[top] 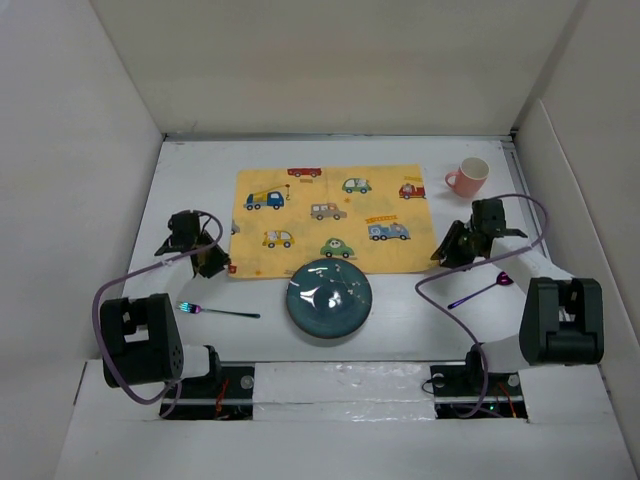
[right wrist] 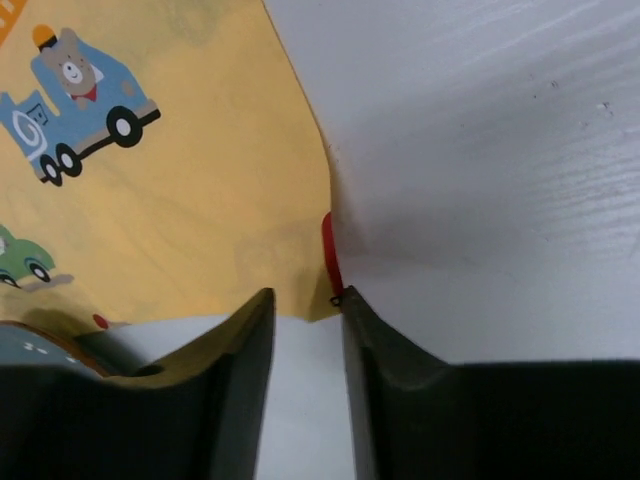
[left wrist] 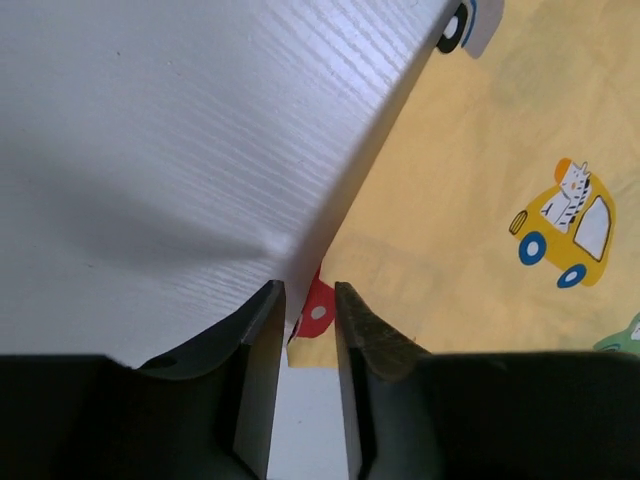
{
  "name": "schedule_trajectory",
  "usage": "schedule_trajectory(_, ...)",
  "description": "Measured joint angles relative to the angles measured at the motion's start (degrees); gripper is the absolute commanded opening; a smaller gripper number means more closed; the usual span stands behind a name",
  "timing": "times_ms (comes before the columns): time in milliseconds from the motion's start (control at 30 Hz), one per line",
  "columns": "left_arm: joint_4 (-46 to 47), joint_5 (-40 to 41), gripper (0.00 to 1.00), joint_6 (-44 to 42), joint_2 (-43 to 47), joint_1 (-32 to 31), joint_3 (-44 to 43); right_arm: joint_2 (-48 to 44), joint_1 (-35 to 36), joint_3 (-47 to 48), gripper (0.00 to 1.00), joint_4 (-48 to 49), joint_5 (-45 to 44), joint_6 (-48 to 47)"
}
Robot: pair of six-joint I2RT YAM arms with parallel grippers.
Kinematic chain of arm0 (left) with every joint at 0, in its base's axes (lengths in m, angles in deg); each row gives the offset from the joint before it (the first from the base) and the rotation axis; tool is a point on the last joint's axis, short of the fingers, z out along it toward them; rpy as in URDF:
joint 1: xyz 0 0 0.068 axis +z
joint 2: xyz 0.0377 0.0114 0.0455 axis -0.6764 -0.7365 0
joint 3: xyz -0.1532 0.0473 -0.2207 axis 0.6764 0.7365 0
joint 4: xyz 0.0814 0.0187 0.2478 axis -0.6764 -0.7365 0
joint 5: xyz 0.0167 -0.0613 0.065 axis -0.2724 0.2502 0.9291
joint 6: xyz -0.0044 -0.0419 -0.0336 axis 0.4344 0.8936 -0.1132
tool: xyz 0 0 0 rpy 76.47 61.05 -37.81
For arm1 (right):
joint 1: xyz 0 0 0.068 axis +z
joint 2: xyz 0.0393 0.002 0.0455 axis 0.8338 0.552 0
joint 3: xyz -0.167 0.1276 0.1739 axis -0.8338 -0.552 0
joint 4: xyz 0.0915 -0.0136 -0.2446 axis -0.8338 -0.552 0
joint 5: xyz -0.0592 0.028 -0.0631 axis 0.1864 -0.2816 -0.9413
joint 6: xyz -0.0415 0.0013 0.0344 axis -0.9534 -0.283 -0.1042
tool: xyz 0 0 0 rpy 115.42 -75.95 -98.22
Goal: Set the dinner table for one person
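Observation:
The dinner table (top: 190, 180) is the white surface; on it lies a yellow placemat (top: 330, 215) printed with toy cars. My left gripper (top: 222, 265) sits at the mat's near left corner. In the left wrist view the left gripper (left wrist: 308, 290) stands a little open, with the mat's (left wrist: 480, 180) corner lying flat between the tips. My right gripper (top: 440, 255) is at the near right corner. The right wrist view shows the right gripper (right wrist: 305, 295) also slightly open around that corner of the mat (right wrist: 200, 200), gripping nothing.
A dark blue plate (top: 329, 297) overlaps the mat's near edge. A fork (top: 218, 311) lies near the left arm and a purple spoon (top: 480, 291) near the right arm. A pink cup (top: 468, 176) stands at the back right. White walls enclose the table.

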Motion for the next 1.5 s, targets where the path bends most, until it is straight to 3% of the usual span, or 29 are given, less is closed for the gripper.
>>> schedule_trajectory(67, -1.7, -0.2, 0.44, -0.9, 0.1, 0.0, -1.3, -1.4, 0.0, 0.9, 0.54, -1.7, -0.4, 0.0)
schedule_trajectory(167, -3.2, -0.7, 0.45, -1.5, 2.1, 0.0, -3.8, -4.3, 0.9, 3.7, 0.54, -3.7, -1.4, 0.0)
schedule_trajectory(200, -3.9, -1.0, 0.41, -1.7, 3.3, 0.0, -5.1, -5.7, 1.7, 4.4, 0.51, -3.9, -1.4, 0.0)
schedule_trajectory(233, -4.5, -1.2, 0.18, -2.0, 4.4, -0.1, -6.8, -6.9, 2.4, 4.9, 0.01, -4.1, -1.0, -0.2)
schedule_trajectory(267, -4.6, -1.4, 0.17, -2.4, 5.6, -0.2, -8.5, -8.9, 3.8, 5.7, 0.00, -4.1, -0.9, -0.2)
schedule_trajectory(300, -5.1, -1.1, 0.00, -2.9, 6.6, -0.9, -10.6, -10.7, 5.4, 5.9, 0.00, -3.5, -0.1, -0.8)
schedule_trajectory(400, -3.7, -2.6, 0.00, -4.3, 9.0, -3.2, -17.0, -14.6, 11.8, 5.2, 0.00, -1.5, 4.5, -0.8)
schedule_trajectory(433, -2.5, -4.1, 0.00, -4.5, 10.0, -3.9, -18.1, -15.1, 14.4, 4.2, 0.12, 0.0, 6.3, -0.7)
schedule_trajectory(533, -0.3, -9.0, 0.00, -5.0, 13.2, -4.9, -18.8, -14.4, 22.2, -0.9, 0.61, 3.9, 10.8, 0.7)
schedule_trajectory(567, -0.2, -10.4, 0.03, -5.6, 13.9, -4.9, -18.8, -13.4, 24.2, -3.0, 0.65, 4.9, 11.9, 1.3)
schedule_trajectory(600, -0.1, -11.5, 0.14, -6.2, 14.2, -4.9, -18.8, -12.3, 25.8, -4.8, 0.66, 5.5, 12.7, 1.8)
schedule_trajectory(700, -0.9, -10.3, 0.22, -9.9, 12.6, -7.2, -18.9, -7.8, 28.5, -8.0, 0.66, 7.6, 14.3, 3.3)
schedule_trajectory(867, -4.8, -7.0, 0.25, -13.9, 5.1, -15.8, -19.8, -0.5, 31.3, -8.5, 0.56, 13.0, 15.7, 5.6)
schedule_trajectory(1000, -5.6, -6.0, 0.25, -14.4, 5.5, -16.5, -19.0, 3.7, 32.7, -9.2, 0.43, 19.3, 16.4, 8.3)
schedule_trajectory(1100, -5.5, -5.6, 0.27, -14.7, 6.4, -16.3, -19.0, 7.1, 32.9, -10.0, 0.21, 24.2, 17.0, 10.7)
schedule_trajectory(1133, -5.5, -5.6, 0.27, -14.9, 6.7, -16.2, -19.0, 8.0, 32.9, -10.4, 0.04, 25.9, 17.2, 11.8)
schedule_trajectory(1167, -5.5, -5.6, 0.27, -15.0, 6.8, -16.2, -19.0, 8.7, 32.8, -10.7, 0.00, 27.5, 18.3, 13.0)
schedule_trajectory(1333, -6.5, -4.6, 0.31, -15.4, 7.7, -16.2, -19.6, 8.3, 32.7, -11.4, 0.00, 31.2, 22.1, 14.6)
schedule_trajectory(1500, -7.6, -3.7, 0.39, -15.8, 8.0, -16.2, -22.2, -3.4, 32.1, -8.9, 0.00, 15.7, 19.9, 10.2)
